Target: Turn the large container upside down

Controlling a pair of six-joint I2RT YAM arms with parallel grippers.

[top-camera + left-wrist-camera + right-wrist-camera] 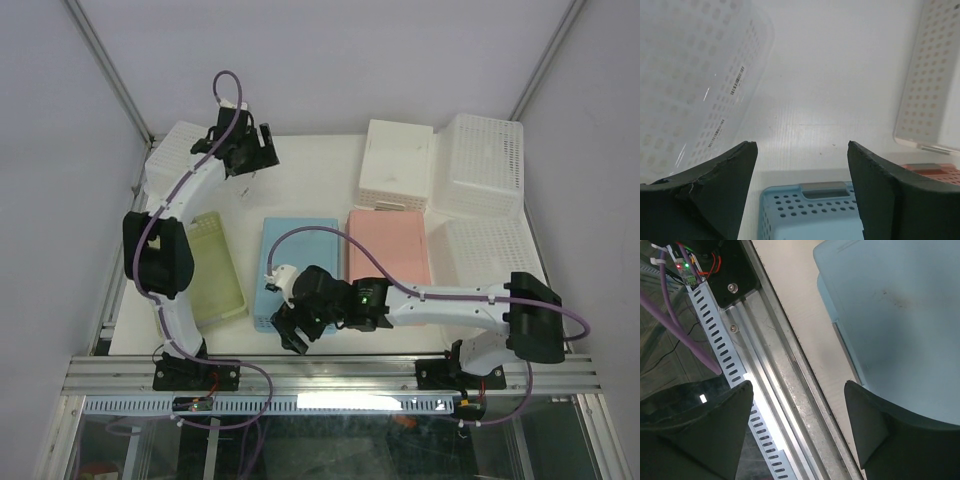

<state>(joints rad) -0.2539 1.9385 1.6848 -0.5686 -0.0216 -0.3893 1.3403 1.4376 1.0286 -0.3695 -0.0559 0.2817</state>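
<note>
A light blue container [300, 268] lies at the table's near middle with a smooth face up [900, 315]. My right gripper [290, 335] hovers at its near edge, open [797, 385]. One finger is over the blue rim and the other over the metal rail, with nothing between them. My left gripper [255, 165] hangs open [802, 145] over bare table at the back left, beside a white perforated basket [695, 75]. The blue container's far end and handle [810, 215] show below it. The biggest basket in view is white and perforated [482, 165], at the back right. I cannot tell which one is the large container.
A pink container [388, 245] lies right of the blue one and a pale green one [215, 270] lies to its left. A white box [398, 165] and another white perforated basket [490, 250] stand at the back right. The aluminium rail [780, 390] runs along the table's near edge.
</note>
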